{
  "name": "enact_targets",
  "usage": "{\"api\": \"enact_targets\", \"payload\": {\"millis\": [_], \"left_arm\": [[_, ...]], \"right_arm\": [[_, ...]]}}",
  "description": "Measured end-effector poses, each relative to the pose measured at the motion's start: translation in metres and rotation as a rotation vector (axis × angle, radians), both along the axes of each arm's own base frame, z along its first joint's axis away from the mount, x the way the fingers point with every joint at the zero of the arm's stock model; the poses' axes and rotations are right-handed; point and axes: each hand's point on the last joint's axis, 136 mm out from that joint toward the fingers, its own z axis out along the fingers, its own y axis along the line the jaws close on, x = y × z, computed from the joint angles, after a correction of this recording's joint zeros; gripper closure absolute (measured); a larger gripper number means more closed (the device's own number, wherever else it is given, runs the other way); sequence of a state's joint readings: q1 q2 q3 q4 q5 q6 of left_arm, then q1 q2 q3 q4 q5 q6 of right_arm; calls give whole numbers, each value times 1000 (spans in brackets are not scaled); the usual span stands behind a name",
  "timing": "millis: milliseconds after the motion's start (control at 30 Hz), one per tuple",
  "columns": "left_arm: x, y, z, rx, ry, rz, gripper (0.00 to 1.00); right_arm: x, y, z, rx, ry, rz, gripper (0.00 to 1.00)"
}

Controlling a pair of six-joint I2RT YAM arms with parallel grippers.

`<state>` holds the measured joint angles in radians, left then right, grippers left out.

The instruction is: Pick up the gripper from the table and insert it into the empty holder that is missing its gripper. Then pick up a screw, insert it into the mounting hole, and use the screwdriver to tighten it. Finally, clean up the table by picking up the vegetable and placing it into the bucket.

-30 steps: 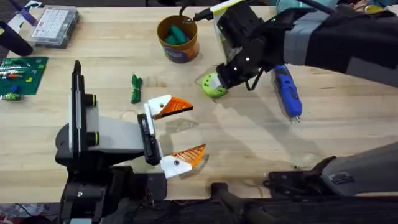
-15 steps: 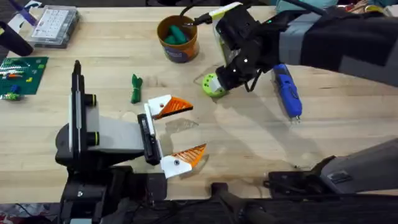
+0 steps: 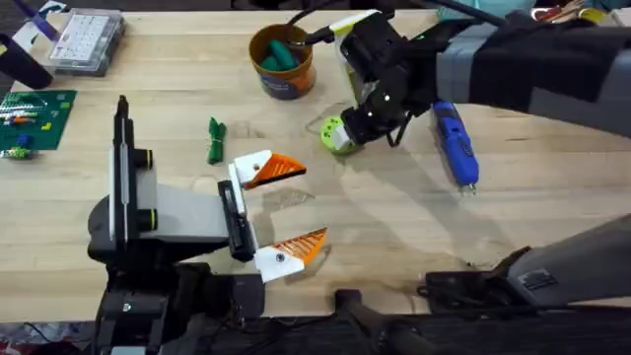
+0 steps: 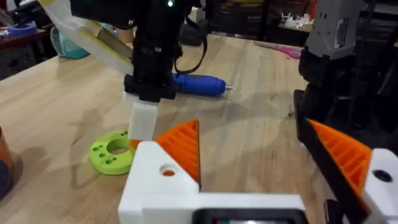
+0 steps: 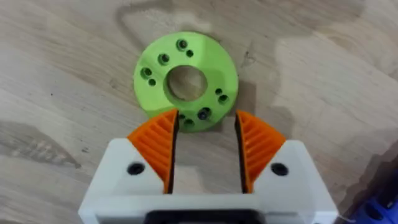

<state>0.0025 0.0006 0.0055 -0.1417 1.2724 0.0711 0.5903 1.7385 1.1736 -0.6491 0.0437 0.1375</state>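
overhead, slim dark green vegetable (image 3: 215, 140), knotted middle

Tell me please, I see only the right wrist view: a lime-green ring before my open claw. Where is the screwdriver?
Observer: The blue screwdriver lies flat on the table, to the right of the right claw.
Operator: And the vegetable?
Observer: The dark green vegetable lies to the left of the ring, apart from it.
Operator: Is the other claw busy?
Observer: No, the left claw is open and holds nothing.
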Motion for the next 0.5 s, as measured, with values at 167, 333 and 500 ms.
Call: {"api": "enact_targets", "payload": {"millis": [167,333,500], "left_arm": [[0,0,0,0,0,0,15],[0,0,0,0,0,0,14],[0,0,0,0,0,0,14]], "right_arm": [[0,0,0,-1,1,0,475],[0,0,0,0,1,0,525],[2,2,1,7,-10,0,593]]}}
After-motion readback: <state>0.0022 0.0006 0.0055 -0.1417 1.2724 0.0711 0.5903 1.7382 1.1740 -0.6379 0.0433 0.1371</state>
